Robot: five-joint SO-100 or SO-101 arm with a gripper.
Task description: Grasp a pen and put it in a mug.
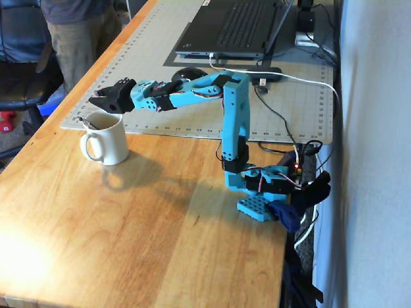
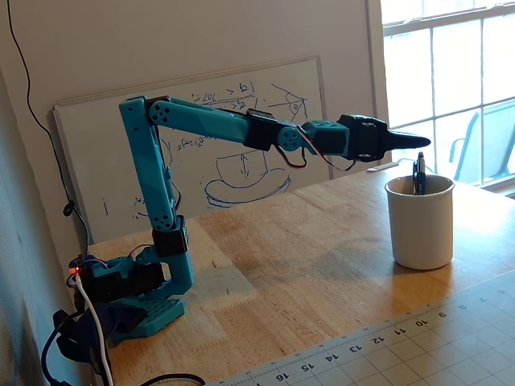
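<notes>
1. In a fixed view looking down along the table (image 1: 160,244), the mug (image 1: 104,138) stood near the table's left edge, just in front of the cutting mat (image 1: 192,83), with its handle turned toward the near-left. The pen (image 1: 85,120) sat inside the mug, its upper end poking out over the left part of the rim and leaning that way. The jaws (image 1: 97,101) hung above and slightly behind the mug, released, gripping nothing and clear of the pen. The blue arm (image 1: 231,122) reached out from its base (image 1: 263,192) by the table's right edge. A laptop (image 1: 231,25) lay on the far part of the mat, and a person (image 1: 77,32) stood beyond the left edge.

2. In a fixed view from low at the side, the mug (image 2: 419,222) stood on the wood toward the right, near the mat (image 2: 418,338). The top end of the pen (image 2: 419,170) rose just above the rim, close to upright. The jaws (image 2: 418,142) hovered just over it, holding nothing; how far they were parted could not be told from this side. A whiteboard (image 2: 233,153) leaned against the wall behind the arm (image 2: 209,121).
</notes>
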